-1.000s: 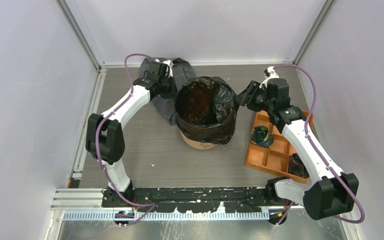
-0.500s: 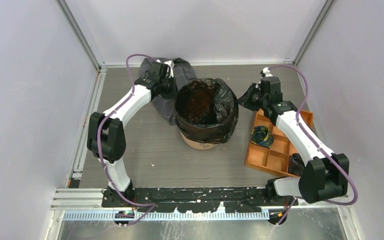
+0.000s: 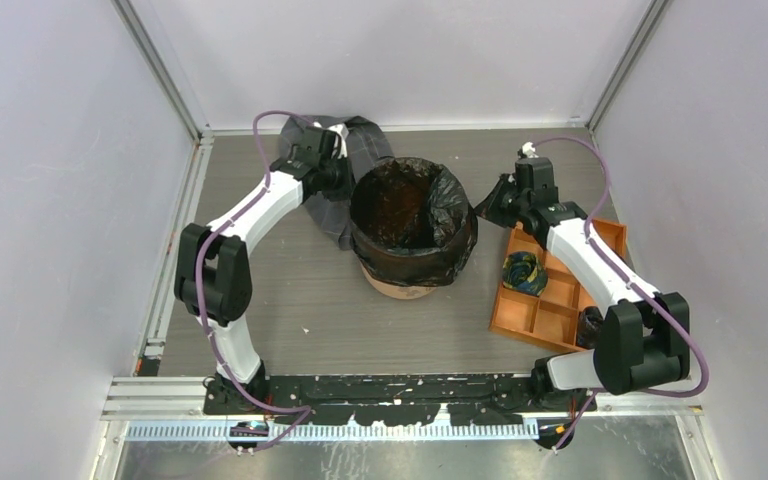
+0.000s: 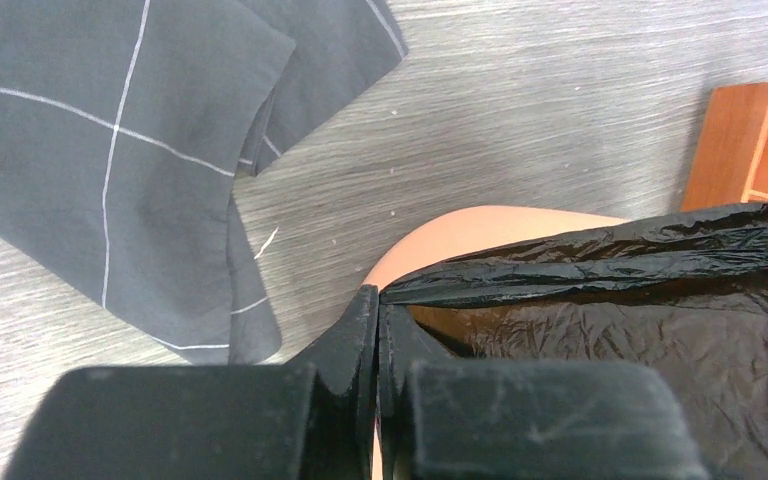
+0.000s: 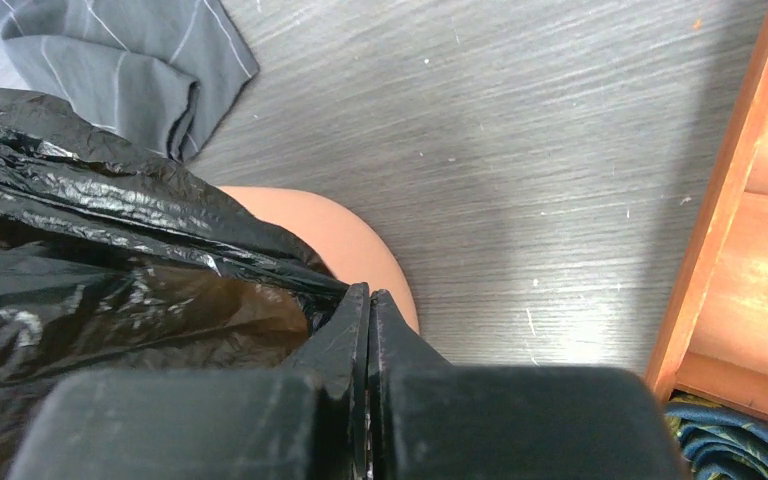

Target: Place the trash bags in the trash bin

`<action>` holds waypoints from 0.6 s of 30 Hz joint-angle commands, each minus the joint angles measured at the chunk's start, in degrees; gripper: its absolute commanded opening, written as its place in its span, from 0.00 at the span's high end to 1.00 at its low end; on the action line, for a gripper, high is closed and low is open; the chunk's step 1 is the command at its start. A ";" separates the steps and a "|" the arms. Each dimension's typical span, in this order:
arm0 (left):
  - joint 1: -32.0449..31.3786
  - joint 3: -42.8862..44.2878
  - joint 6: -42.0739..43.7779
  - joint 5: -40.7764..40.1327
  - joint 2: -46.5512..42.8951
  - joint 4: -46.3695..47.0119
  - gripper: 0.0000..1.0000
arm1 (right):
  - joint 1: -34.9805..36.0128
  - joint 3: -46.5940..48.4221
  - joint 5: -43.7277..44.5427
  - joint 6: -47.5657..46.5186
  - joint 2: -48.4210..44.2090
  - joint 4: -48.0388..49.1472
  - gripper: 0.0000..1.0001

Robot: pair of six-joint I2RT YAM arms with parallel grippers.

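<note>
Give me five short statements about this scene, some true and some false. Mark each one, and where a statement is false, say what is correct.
1. The trash bag is folded over the rim of the orange bucket. True.
2. The left gripper is open and away from the bag. False: its fingers are closed on the bag's edge at the bucket rim.
3. The grey checked cloth lies inside the bucket. False: it lies on the table, beside the bucket.
4. The orange compartment tray sits on the right arm's side of the bucket. True.
5. The right gripper is closed on the bag's edge. True.
</note>
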 commanded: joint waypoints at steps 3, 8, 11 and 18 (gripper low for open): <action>0.42 -4.35 -1.65 -2.37 -2.21 3.50 1.00 | -0.15 -2.79 -0.31 1.40 -1.22 2.23 0.99; 0.42 -7.30 -2.64 -2.74 -3.87 5.45 1.00 | -0.17 -3.49 -0.61 1.59 -2.25 2.03 0.99; 0.42 -7.16 -2.44 -2.96 -4.54 5.02 1.00 | -0.22 -1.87 0.38 1.35 -3.62 -0.54 0.99; 0.42 -6.99 -2.04 -2.77 -5.37 4.62 1.00 | -0.17 6.92 7.15 -1.23 -6.45 -12.68 0.59</action>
